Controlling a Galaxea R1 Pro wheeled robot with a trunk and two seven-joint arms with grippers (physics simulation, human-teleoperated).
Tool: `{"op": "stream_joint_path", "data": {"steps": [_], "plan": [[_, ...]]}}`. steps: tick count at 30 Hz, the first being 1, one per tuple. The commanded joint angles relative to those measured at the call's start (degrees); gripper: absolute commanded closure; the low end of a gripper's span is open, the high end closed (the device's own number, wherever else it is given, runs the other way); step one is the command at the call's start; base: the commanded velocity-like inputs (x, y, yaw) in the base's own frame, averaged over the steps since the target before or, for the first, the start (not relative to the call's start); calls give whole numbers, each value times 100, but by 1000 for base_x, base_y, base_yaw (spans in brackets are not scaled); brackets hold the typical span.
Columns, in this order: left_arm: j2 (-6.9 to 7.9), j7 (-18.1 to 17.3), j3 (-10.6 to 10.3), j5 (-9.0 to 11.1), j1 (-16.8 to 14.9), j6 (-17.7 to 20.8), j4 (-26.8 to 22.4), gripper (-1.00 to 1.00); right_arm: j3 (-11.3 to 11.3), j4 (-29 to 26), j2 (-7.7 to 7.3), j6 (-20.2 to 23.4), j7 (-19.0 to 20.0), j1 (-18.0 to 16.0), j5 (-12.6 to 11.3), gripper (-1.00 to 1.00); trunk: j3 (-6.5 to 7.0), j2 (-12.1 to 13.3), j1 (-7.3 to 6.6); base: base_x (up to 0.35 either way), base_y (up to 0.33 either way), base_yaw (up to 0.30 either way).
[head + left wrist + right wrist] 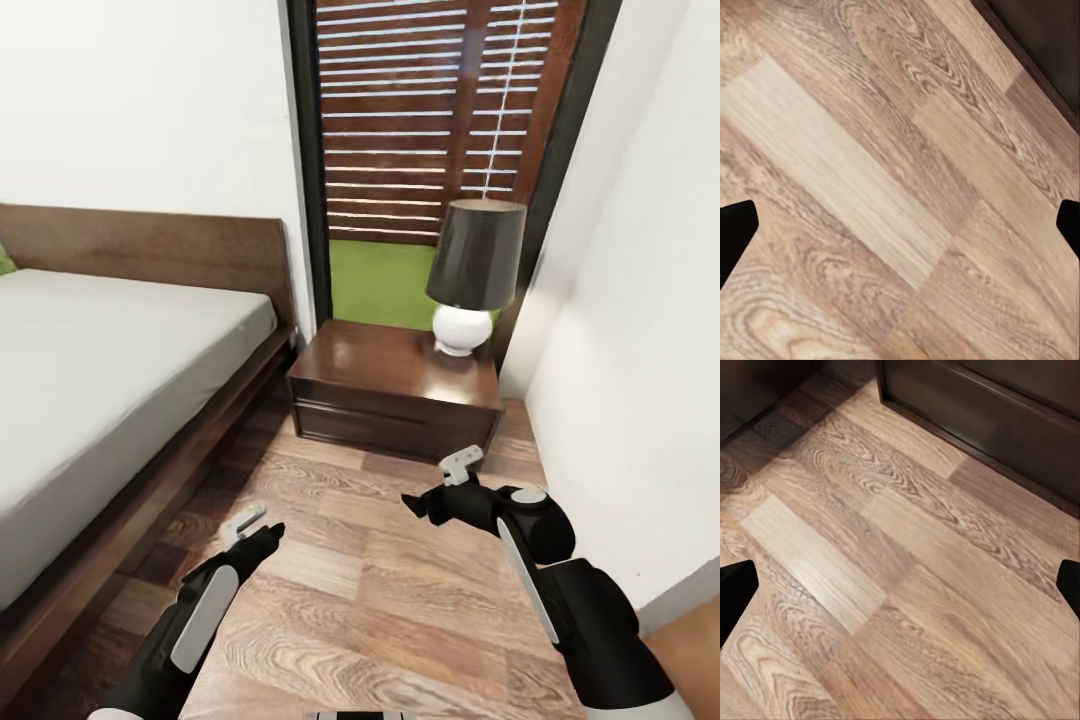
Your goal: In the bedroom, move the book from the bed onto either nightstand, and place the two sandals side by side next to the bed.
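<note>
At the left stands the bed (pixel 90 370), its pale mattress bare as far as can be seen, its dark frame running along the wood-plank floor (pixel 380 600). Neither the book nor the sandals can be seen here, so where they lie cannot be told from this spot; the greater part of the mattress lies outside the picture.

Next, low in the head view, the left gripper (pixel 262 528) hangs over the floor just beside the bed frame. In the left wrist view its fingers (pixel 735 225) sit at opposite edges with bare planks between, so they stand wide and hold nothing.

Further right, the nightstand (pixel 395 385) sits between the headboard and the white wall, in front of the tall window (pixel 440 130). Its glossy top carries a lamp (pixel 470 275) toward the wall side, with free space toward the bed, which looks enough for a small book.

The right gripper (pixel 425 500) hovers over the floor in front of the nightstand. In the right wrist view its fingers (pixel 736 589) are likewise spread wide and empty, the nightstand's front ahead of them.

As a judgement: a thin paperback should be light and bendy, best pinched by an edge or spine off the soft mattress. Flat flip-flops should be light and flexible, best taken across the sole's edge or by the straps.
</note>
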Motion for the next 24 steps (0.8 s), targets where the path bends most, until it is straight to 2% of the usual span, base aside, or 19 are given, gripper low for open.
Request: {"op": "stream_joint_path", "data": {"steps": [1,2,3,7,8,9,10,14,18,20,24], "plan": [[2,48,-10,55,-1,13,-51,-100,0,-8,-6,21,42,-2,56,-100,-5,-2,2,324,0,269],[5,47,-12,56,4,20,-94,-100,-4,-8,-7,20,43,-2,55,-100,-5,-2,2,324,0,267],[14,48,-11,58,72,90,-429,-100,-19,-8,-10,-9,44,-1,59,-100,-5,-2,2,324,0,230],[15,70,15,85,112,391,-865,-100,-26,-8,-11,-25,48,-1,59,-100,-5,-2,2,324,0,228],[-3,161,44,90,62,746,-1173,-100,-44,-8,5,-26,50,-30,60,-100,-5,-2,2,325,0,237],[-16,242,61,94,2,935,-1333,-100,-53,-8,12,-26,49,-54,60,-100,-5,-2,2,325,0,239],[-122,893,95,124,-585,1966,-1861,-100,-92,-8,56,-33,28,-166,62,-100,-5,-2,2,328,0,249],[-224,1345,109,126,-825,2476,-2081,-100,-101,-8,93,-32,17,-219,67,-100,-5,-2,2,328,0,260],[-249,1707,108,128,-907,2662,-2176,-100,-108,-8,194,-25,7,-307,70,-100,-5,-2,2,329,0,273],[-259,2009,107,129,-946,2852,-2308,-100,-182,-8,277,-18,-21,-344,70,-100,-5,-2,2,329,0,278],[-265,2147,117,123,-992,3147,-2432,-100,-243,-8,317,-24,-34,-351,66,-100,-5,-2,2,328,0,279]]}}
